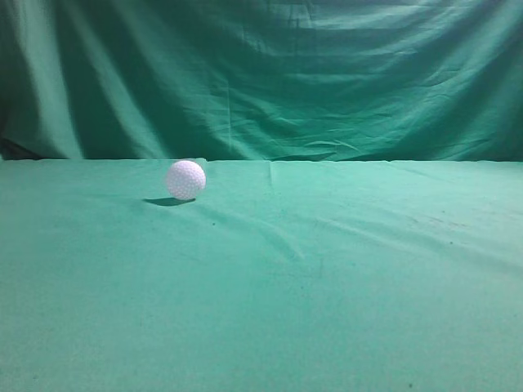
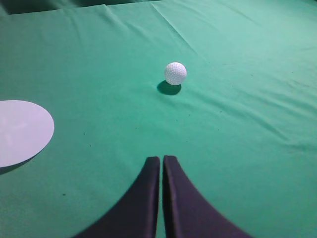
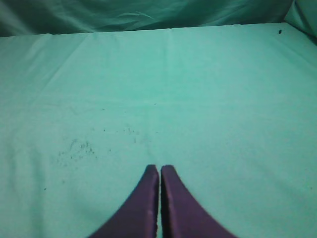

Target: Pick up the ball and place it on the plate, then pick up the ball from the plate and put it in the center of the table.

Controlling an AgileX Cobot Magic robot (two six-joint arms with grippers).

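Observation:
The white dimpled ball [image 1: 186, 180] rests on the green cloth table [image 1: 327, 286], left of centre and towards the back in the exterior view. It also shows in the left wrist view [image 2: 175, 73], well ahead of my left gripper [image 2: 161, 158], which is shut and empty. A flat white plate [image 2: 20, 131] lies at the left edge of the left wrist view, apart from the ball. My right gripper [image 3: 159, 167] is shut and empty over bare cloth. Neither gripper nor the plate shows in the exterior view.
A draped green backdrop curtain [image 1: 270, 73] hangs behind the table's far edge. The cloth has wrinkles [image 1: 278, 237] and small dark specks [image 3: 79, 148].

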